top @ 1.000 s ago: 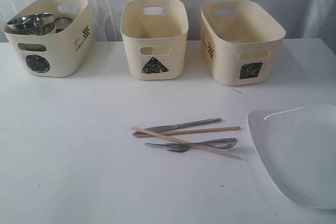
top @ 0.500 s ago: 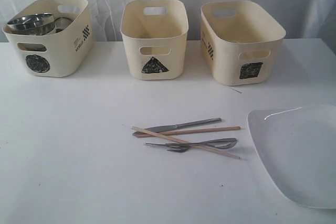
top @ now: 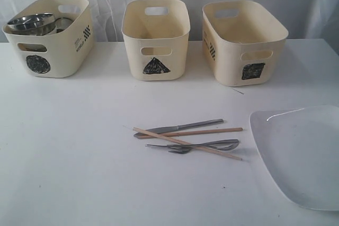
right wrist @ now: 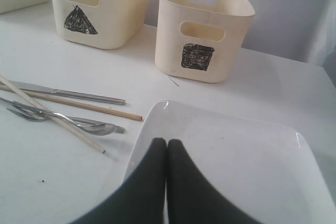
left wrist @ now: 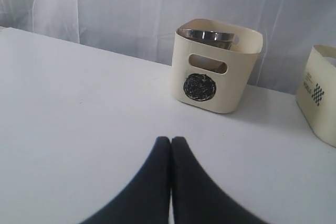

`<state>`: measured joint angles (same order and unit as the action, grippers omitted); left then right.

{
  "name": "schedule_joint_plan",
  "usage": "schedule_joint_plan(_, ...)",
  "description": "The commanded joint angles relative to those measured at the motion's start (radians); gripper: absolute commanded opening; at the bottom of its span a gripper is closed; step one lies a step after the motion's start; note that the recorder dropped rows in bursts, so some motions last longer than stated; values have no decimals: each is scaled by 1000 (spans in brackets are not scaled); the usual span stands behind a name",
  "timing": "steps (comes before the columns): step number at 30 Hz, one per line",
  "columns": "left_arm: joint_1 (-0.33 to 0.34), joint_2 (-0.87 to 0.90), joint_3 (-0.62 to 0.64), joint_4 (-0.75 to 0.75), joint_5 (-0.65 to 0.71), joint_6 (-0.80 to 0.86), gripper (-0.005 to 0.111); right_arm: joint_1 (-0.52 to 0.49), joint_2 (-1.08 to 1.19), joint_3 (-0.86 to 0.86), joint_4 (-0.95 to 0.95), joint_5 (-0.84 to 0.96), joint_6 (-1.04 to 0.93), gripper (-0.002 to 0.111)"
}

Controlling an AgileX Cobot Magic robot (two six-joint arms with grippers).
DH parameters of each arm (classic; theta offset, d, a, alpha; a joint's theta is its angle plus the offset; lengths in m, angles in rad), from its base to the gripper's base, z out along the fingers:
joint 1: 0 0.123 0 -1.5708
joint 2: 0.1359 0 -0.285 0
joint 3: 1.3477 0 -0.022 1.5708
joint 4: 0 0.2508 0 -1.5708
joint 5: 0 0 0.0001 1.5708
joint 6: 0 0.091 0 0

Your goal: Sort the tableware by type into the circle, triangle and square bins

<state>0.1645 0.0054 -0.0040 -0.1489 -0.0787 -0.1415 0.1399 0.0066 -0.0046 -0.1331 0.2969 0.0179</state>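
Steel knife [top: 180,127], fork [top: 175,148], spoon [top: 220,144] and two wooden chopsticks [top: 188,143] lie crossed mid-table. The large white plate [top: 302,152] rests at the right edge. The circle bin [top: 50,38] holds steel bowls and mugs [top: 32,23]; the white bowl is hidden. The triangle bin [top: 156,38] and square bin [top: 241,41] show nothing inside. My left gripper [left wrist: 171,140] is shut and empty over bare table, facing the circle bin [left wrist: 215,66]. My right gripper [right wrist: 167,142] is shut and empty above the plate [right wrist: 236,166], next to the cutlery [right wrist: 68,114]. Neither gripper shows in the exterior view.
White curtains hang behind the three bins. The table [top: 69,146] is white, with open surface left of the cutlery and in front of the bins. The plate runs past the exterior view's right edge.
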Motion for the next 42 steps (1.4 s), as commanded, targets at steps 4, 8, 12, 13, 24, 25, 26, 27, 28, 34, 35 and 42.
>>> schedule_joint_plan(4,2,-5,4,-21,4,101,0,0,-7,5,0,-7,4,0)
schedule_joint_plan(8,2,-5,4,-24,26,118,0,0,-7,5,0,-7,4,0)
schedule_joint_plan(12,2,-5,4,-28,65,118,0,0,-7,5,0,-7,4,0)
schedule_joint_plan(13,2,-5,4,-28,73,118,0,0,-7,5,0,-7,4,0)
schedule_joint_plan(24,2,-5,4,-28,121,120,0,0,-7,5,0,-7,4,0)
schedule_joint_plan(25,2,-5,4,-28,114,120,0,0,-7,5,0,-7,4,0)
schedule_joint_plan(26,2,-5,4,-28,105,120,0,0,-7,5,0,-7,4,0)
schedule_joint_plan(27,2,-5,4,-28,97,120,0,0,-7,5,0,-7,4,0)
schedule_joint_plan(28,2,-5,4,-28,94,120,0,0,-7,5,0,-7,4,0)
schedule_joint_plan(34,2,-5,4,-28,67,120,0,0,-7,5,0,-7,4,0)
schedule_joint_plan(35,2,-5,4,-28,64,120,0,0,-7,5,0,-7,4,0)
schedule_joint_plan(42,2,-5,4,-40,49,120,0,0,-7,5,2,-7,24,0)
